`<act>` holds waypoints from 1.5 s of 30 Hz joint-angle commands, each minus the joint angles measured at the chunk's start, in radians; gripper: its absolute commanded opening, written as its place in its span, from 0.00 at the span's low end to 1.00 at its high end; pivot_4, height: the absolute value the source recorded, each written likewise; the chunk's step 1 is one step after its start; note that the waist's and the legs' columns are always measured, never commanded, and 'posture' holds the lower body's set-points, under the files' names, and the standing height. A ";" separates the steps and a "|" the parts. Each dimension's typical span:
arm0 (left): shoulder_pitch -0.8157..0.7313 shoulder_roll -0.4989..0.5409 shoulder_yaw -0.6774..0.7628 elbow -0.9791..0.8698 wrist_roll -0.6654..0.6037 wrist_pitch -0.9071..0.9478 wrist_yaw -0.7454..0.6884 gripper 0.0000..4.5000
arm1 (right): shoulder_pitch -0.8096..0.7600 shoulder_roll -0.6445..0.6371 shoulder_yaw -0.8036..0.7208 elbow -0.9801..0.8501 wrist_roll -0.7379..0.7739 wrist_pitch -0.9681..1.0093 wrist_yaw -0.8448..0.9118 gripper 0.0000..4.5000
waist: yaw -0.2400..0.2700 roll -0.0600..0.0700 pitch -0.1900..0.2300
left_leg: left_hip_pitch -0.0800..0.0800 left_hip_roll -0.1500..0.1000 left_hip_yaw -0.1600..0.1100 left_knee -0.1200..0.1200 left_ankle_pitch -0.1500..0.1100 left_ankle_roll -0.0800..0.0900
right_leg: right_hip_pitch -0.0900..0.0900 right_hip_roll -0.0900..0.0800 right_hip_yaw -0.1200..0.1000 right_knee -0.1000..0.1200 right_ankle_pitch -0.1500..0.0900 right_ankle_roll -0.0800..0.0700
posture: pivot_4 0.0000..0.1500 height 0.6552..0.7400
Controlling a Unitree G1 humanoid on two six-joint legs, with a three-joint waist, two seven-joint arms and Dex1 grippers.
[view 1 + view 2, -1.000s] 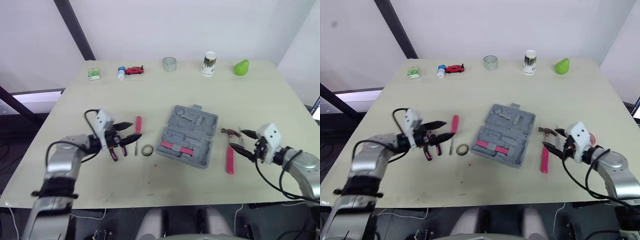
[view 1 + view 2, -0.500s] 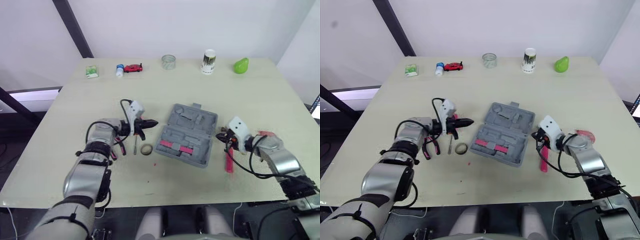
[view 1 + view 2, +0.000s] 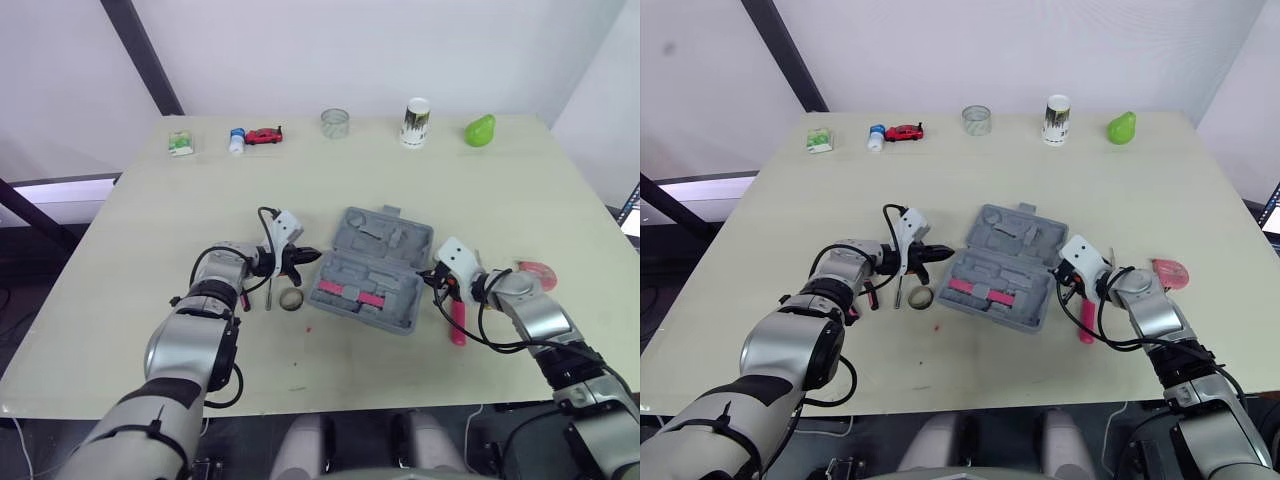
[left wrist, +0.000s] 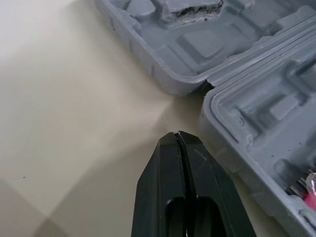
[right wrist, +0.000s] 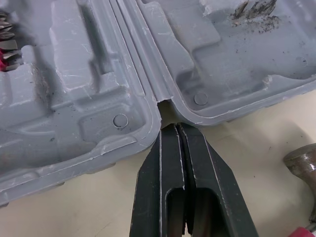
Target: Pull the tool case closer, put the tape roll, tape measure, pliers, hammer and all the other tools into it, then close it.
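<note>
Counter: the pale beige counter [image 3: 300, 200] carries everything.
Tool case: the grey plastic tool case [image 3: 385, 240] lies open and flat near the middle of the counter, turned at an angle, its moulded hollows facing up. A pink-and-grey strip of bits [image 3: 350, 293] sits in the half toward the near edge.
Left pincer: the left pincer [image 4: 177, 136] is closed with nothing between its fingers. Its tip is low over the counter, just beside the hinge notch on the case's left side, with a bare gap between them.
Right pincer: the right pincer [image 5: 173, 127] is also closed and empty-handed. Its tip sits right at the hinge notch on the case's right side; whether it touches the case cannot be told.
Hammer: the pink-handled hammer [image 3: 458, 322] lies on the counter just right of the case, its handle pointing to the near edge and partly under the right pincer.
Pliers: the pink-and-black-handled pliers [image 3: 872, 293] lie left of the case, largely hidden under the left arm.
Screwdriver: the thin metal-shafted screwdriver [image 3: 268, 297] lies beside the pliers.
Tape measure: the pink tape measure [image 3: 538, 271] rests near the right edge, well apart from the case.
Tape roll: the small ring-shaped tape roll [image 3: 292, 299] lies flat just left of the case's near-left corner.
Far edge: a green pear [image 3: 480, 130], a white printed cup [image 3: 415, 122], a clear round container [image 3: 335, 122] and a red toy car [image 3: 265, 135].
</note>
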 commanded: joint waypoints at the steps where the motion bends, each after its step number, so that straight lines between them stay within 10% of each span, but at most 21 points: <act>1: -0.020 -0.004 0.029 0.005 -0.006 0.009 0.023 0.01 | -0.026 0.015 -0.005 -0.015 -0.003 -0.021 0.007 0.00 | -0.001 0.000 0.000 | 0.000 0.000 0.000 0.000 0.000 0.000 | 0.000 0.000 0.000 0.000 0.000 0.000 | 1.00 1.00; 25: -0.033 -0.036 0.093 0.012 -0.011 0.090 -0.049 0.01 | -0.003 0.047 -0.015 -0.055 -0.014 -0.021 -0.003 0.00 | -0.002 0.000 0.000 | 0.000 0.000 0.000 0.000 0.000 -0.001 | 0.000 0.000 0.000 0.000 0.000 0.000 | 1.00 1.00; 45: 0.071 -0.006 -0.001 -0.083 0.031 0.079 -0.379 0.01 | 0.059 -0.006 -0.046 -0.114 0.070 -0.053 0.168 0.00 | -0.001 0.000 0.000 | 0.000 0.000 0.000 0.000 0.000 0.000 | 0.000 0.000 0.000 0.001 0.000 0.000 | 1.00 1.00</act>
